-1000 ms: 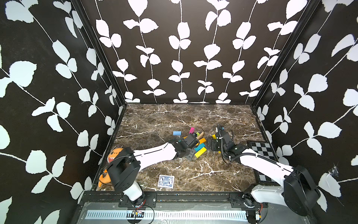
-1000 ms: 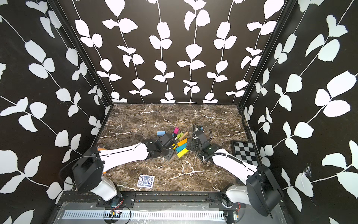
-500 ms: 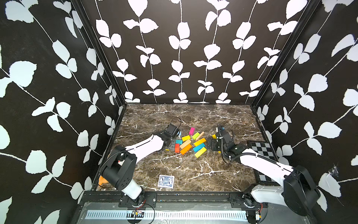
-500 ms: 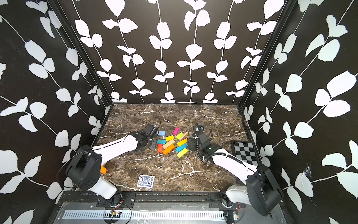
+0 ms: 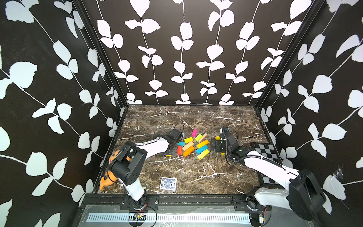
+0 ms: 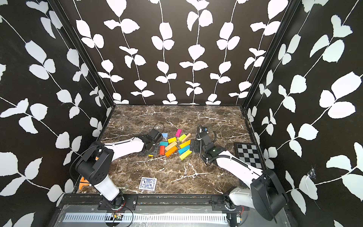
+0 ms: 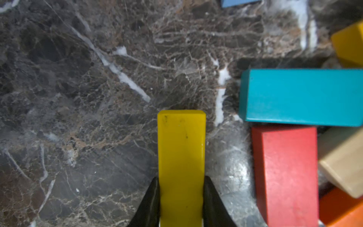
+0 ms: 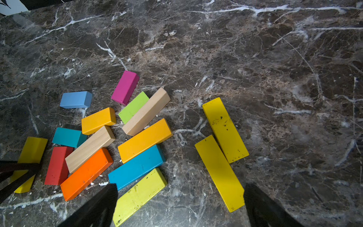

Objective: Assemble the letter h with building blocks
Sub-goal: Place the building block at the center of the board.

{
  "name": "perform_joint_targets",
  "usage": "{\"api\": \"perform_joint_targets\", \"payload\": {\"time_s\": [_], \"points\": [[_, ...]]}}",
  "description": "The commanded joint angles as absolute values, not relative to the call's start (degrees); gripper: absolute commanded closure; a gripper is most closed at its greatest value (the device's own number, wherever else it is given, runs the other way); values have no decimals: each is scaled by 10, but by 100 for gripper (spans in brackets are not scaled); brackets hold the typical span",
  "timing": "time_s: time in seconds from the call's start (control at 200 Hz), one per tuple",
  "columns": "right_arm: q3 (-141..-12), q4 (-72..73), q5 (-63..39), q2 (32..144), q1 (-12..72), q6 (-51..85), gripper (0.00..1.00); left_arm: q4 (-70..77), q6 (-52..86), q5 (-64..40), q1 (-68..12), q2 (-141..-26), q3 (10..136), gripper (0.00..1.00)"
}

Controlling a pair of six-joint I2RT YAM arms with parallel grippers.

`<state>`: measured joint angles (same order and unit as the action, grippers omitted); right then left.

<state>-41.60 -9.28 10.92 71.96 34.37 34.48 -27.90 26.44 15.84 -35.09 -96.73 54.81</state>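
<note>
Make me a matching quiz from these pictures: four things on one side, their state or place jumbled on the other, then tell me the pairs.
Things:
1. left gripper
2. right gripper
3. card deck
4. checkerboard

States or places:
A. open, holding nothing
B. flat at the right side edge of the table
C. shut on a yellow block
D. alone near the front edge

Pairs: 1-C, 2-A, 3-D, 4-B

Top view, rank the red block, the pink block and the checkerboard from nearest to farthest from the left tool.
From the left tool, shut on a yellow block:
1. The red block, just to its right, almost touching.
2. The pink block, farther back and to the right.
3. The checkerboard, far over on the right side.
</note>
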Motion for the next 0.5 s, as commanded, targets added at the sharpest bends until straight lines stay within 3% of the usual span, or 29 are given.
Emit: {"api": "perform_joint_targets", "payload": {"time_s": [0.0,0.12,0.19,0.33,0.405,0.495], "points": [[-419,-90,117,713,340,349,1,-281,284,175,-346,-976,555,100],[-419,-91,117,712,339,350,1,-286,296,177,-342,-987,560,100],[-418,-93,118,712,340,350,1,-285,298,176,-341,-989,559,94],[-420,-96,113,715,339,346,1,-281,301,171,-340,-993,556,90],[-424,-103,110,720,339,343,1,-279,303,168,-340,-994,555,82],[-426,-105,106,724,339,341,1,-274,302,165,-340,-989,551,63]]}}
